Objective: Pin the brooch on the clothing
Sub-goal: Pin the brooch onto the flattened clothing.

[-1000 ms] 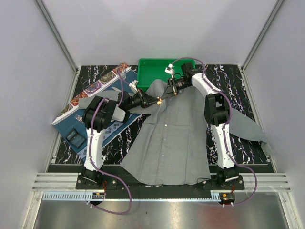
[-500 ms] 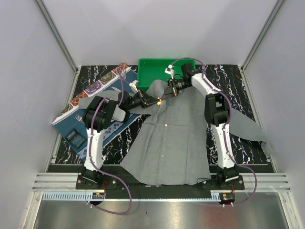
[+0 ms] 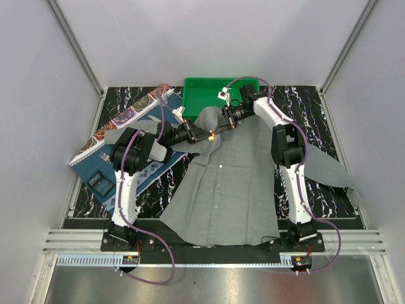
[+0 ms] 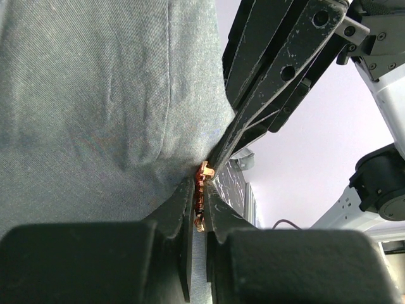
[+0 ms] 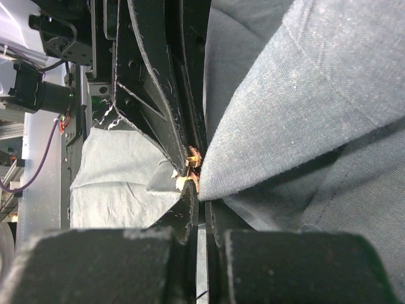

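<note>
The grey shirt lies spread on the table, its collar end lifted near the green tray. My left gripper is shut on the tiny red-orange brooch, which shows edge-on between its fingertips in the left wrist view. My right gripper meets it tip to tip and is shut on a fold of the shirt. The brooch presses against that fold's edge. The left gripper's fingers fill the right wrist view's upper left. The pin itself is hidden.
A green tray stands behind the shirt. A dark blue patterned placemat with a small dark device lies at the left. The shirt's right sleeve stretches toward the right wall. White walls enclose the table.
Both grippers have stayed tip to tip at the collar, barely moving. The brooch remains pinched in the left gripper against the fold.
</note>
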